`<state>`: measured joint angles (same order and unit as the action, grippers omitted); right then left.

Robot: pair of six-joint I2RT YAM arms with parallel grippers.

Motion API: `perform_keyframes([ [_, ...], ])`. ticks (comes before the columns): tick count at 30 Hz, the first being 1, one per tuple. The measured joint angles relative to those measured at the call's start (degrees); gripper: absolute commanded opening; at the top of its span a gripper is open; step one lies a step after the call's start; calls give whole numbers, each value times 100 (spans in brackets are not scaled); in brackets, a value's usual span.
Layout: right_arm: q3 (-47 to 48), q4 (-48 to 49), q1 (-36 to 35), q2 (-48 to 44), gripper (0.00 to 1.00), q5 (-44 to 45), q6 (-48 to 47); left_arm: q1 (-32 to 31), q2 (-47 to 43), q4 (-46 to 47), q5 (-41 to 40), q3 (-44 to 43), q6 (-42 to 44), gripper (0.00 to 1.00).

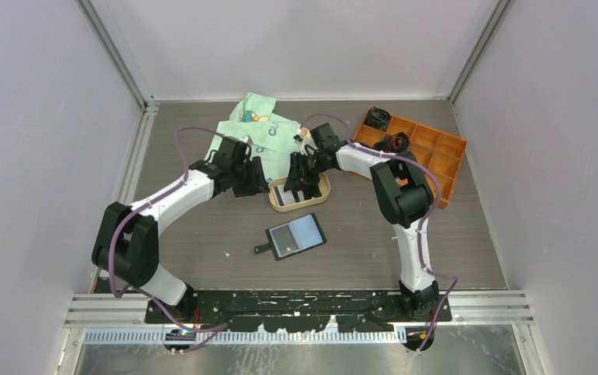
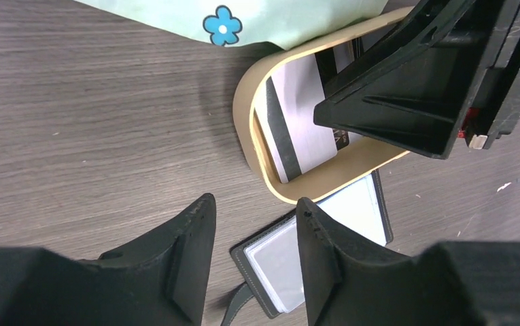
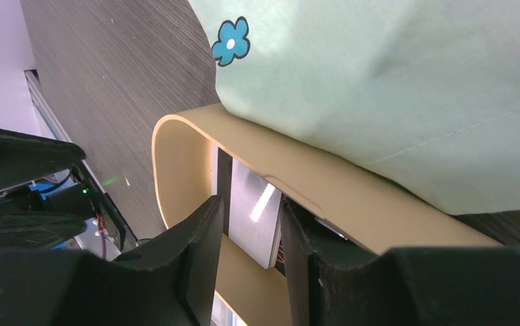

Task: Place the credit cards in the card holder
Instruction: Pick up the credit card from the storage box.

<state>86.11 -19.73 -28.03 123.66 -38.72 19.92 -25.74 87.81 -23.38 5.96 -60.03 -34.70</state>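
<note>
**Clerk:** Nearest item?

**Me:** My left tool. Two black fingers at the bottom of the left wrist view, set moderately wide, nothing between them. It hangs above the tabletop, just beside the near end of the tray.

**Clerk:** Next?

**Me:** My right tool. Its fingers reach down inside the tray, with only a narrow gap between them. A grey credit card shows through that gap. I cannot tell whether either finger touches it.

**Clerk:** Tray contents?

**Me:** Tan oval tray, middle of the tabletop. In the left wrist view a whitish credit card with a dark stripe lies flat in it. Anything further back is hidden under my right tool, so I give no count.

**Clerk:** Card holder?

**Me:** Card holder: black, lying open on the tabletop, greyish pockets facing up and its tab pointing left. It sits near the tray, on the side towards my bases and apart from it. Neither tool touches it.

**Clerk:** Other stock?

**Me:** Cloth: pale green with a blue flower print, behind the tray, its edge against the tray's far rim. Orange box: with compartments, well to the right.
</note>
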Motion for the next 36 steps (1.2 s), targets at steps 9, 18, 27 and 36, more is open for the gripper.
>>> perform_keyframes([
  [9,-79,251,-11,17,39,-417,345,0,498,-52,470,-157,-129,40],
  [18,-188,684,-26,15,39,-874,763,0,680,-140,717,-240,-136,37],
  [27,-186,122,-26,-157,43,-44,-129,0,702,-210,717,-282,-136,37],
  [36,-122,-116,-33,-179,43,258,-474,0,918,-219,741,-337,-138,36],
])
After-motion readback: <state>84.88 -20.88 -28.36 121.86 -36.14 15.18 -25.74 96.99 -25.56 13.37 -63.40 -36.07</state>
